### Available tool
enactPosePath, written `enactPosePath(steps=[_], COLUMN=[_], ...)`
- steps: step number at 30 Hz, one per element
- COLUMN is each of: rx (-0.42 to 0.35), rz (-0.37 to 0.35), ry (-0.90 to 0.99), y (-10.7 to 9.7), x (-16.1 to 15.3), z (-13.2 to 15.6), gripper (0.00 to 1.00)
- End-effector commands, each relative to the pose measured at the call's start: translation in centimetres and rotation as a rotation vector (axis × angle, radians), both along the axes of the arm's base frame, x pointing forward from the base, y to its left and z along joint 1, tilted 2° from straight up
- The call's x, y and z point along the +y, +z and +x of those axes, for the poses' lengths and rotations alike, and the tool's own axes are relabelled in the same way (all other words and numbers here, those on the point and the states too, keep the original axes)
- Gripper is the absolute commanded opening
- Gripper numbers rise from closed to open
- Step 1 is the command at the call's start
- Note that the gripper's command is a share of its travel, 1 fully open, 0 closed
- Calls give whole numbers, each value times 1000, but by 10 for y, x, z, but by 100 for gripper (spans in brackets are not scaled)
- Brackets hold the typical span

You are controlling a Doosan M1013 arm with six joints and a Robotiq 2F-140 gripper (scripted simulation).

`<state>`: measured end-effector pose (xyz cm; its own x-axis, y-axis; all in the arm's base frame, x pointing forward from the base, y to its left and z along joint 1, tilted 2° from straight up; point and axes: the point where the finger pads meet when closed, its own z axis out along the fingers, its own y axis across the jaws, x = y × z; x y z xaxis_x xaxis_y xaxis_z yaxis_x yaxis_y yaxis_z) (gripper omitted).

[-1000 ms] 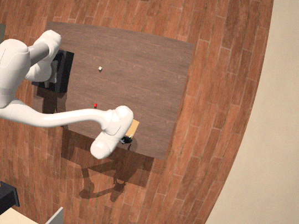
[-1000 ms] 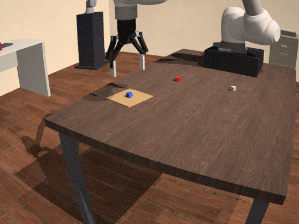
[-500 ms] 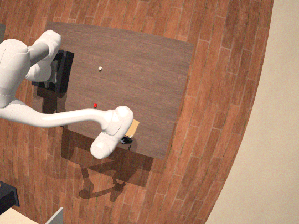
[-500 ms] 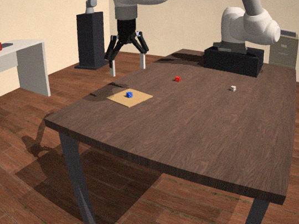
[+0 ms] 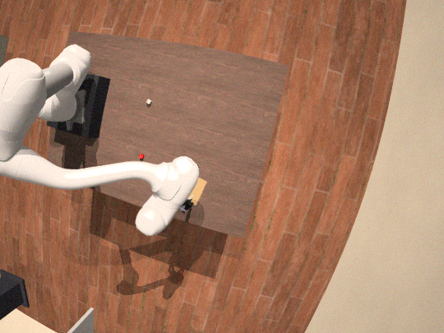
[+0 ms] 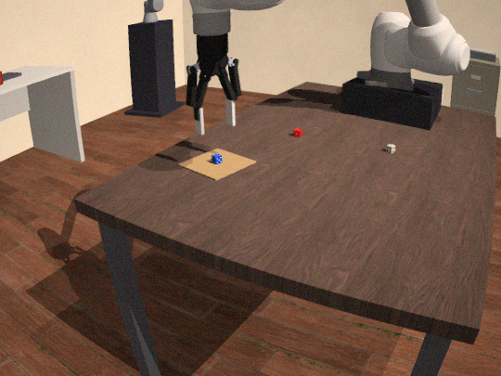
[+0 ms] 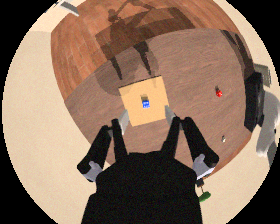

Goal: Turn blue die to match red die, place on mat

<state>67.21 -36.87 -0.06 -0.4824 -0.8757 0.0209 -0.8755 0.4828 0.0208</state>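
Note:
The blue die (image 6: 216, 159) (image 7: 145, 102) sits flat on the tan mat (image 6: 238, 162) (image 7: 134, 115) (image 5: 201, 189) near the table's left front corner. My gripper (image 6: 215, 124) (image 7: 146, 112) (image 5: 187, 205) hangs well above the mat. Its fingers are apart with nothing between them. The red die (image 6: 298, 133) (image 5: 141, 156) (image 7: 219, 91) lies on the bare table behind the mat. The white die (image 6: 391, 149) (image 5: 149, 101) (image 7: 223, 138) lies farther right. In the overhead view my arm hides the blue die.
The arm's black base block (image 6: 391, 102) (image 5: 92, 105) stands at the table's far edge. The mat lies close to the table's edge. Off the table stand a dark pillar (image 6: 150, 68), a white desk (image 6: 37, 86) and a grey cabinet (image 6: 478, 84).

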Motion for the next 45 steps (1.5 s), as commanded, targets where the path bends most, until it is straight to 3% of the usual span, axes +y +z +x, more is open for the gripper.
enactPosePath(steps=[1,45], rx=[-1,-1], rz=[-4,-4], ry=[8,8], y=[-2,-10], x=[0,0], z=[2,1], gripper=[29,29])
